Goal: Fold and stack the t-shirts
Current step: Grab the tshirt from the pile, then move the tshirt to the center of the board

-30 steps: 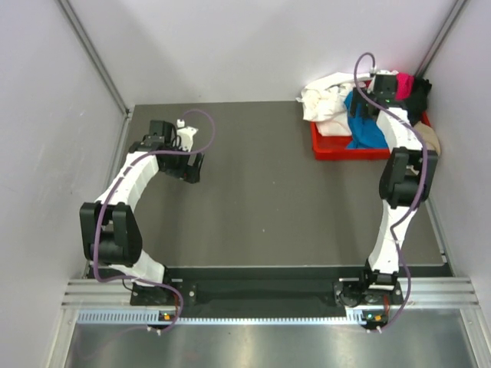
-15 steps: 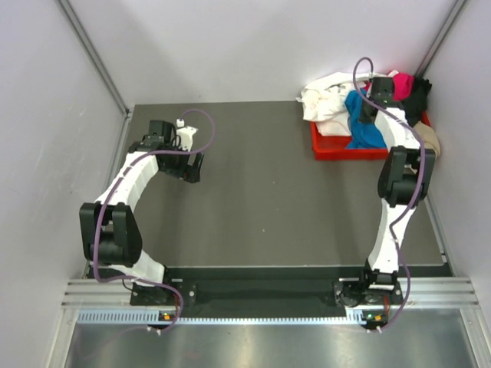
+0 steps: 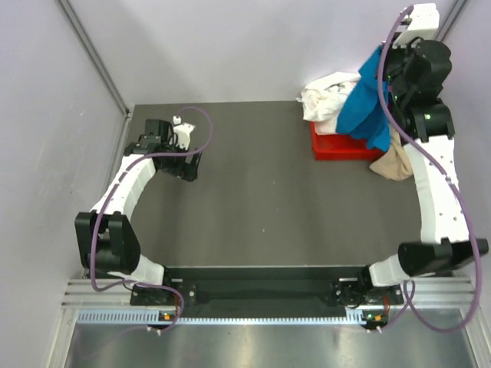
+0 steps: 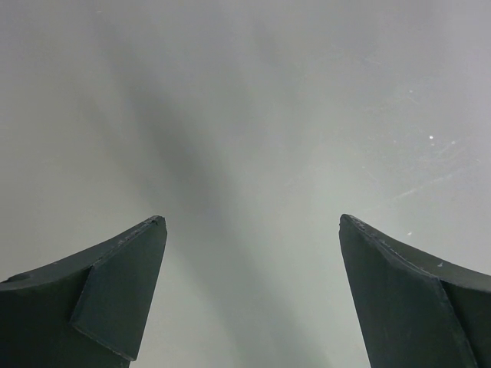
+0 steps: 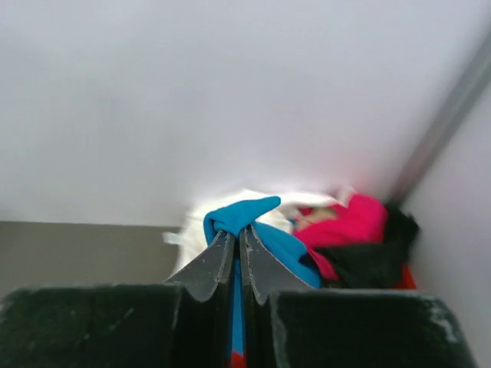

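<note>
My right gripper is raised high above the red tray and is shut on a bunch of the bright blue t-shirt, which hangs down from it over the tray. In the right wrist view the jaws pinch a blue fold. Below lie the white shirt, the magenta shirt and the black shirt. The white shirt spills over the tray's back left. A tan shirt hangs at the tray's front right. My left gripper stands open and holds nothing above the bare table.
The dark table is walled by pale panels at the back and on both sides. The tray sits in the back right corner, close to the right wall. The right arm rises along the table's right edge.
The right gripper shut on the blue t-shirt in the tray and then lifted it high, pulling the shirt up out of the pile. The left arm stayed nearly still.
</note>
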Tool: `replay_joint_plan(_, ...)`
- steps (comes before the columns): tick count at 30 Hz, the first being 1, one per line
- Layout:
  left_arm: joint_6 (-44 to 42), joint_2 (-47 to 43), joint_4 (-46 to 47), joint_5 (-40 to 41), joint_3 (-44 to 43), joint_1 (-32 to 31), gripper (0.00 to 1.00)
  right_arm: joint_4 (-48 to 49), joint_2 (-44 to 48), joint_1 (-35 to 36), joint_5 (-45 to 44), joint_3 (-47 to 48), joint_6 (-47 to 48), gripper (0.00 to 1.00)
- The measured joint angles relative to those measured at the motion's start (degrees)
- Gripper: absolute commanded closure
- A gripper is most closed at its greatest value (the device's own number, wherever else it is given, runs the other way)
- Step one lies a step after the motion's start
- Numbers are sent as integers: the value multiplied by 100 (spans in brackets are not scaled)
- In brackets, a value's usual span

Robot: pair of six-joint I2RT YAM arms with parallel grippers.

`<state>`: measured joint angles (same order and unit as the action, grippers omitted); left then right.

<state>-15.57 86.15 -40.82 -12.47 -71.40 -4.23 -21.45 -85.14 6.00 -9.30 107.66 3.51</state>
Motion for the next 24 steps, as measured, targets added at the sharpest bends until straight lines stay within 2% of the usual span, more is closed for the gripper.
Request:
replay_joint_plan(5, 35, -83, -22, 142, -2, 151, 1, 343, 643, 1119, 715, 4, 35, 100)
replay_joint_plan(10, 37, -243, -48, 186, -2, 470, 1, 555, 627, 2225, 1436, 7, -184, 100)
replay_joint_plan(13, 39, -358, -61, 190, -7, 647, 1, 643, 529, 2603, 1860, -13, -520, 100)
replay_joint_plan(18, 39, -498, -90, 188, -66, 931, 1, 1488, 577, 3027, 2013, -1056, -1176, 100)
replay_joint_plan(21, 35, -588, -92, 192, -90, 1038, 1, 1781, 153, 3467, 2004, -1545, -1510, 100)
replay_joint_plan(24, 37, -695, -92, 249, -90, 1084, 1, 1849, -914, 3926, 2107, -1325, -1690, 100)
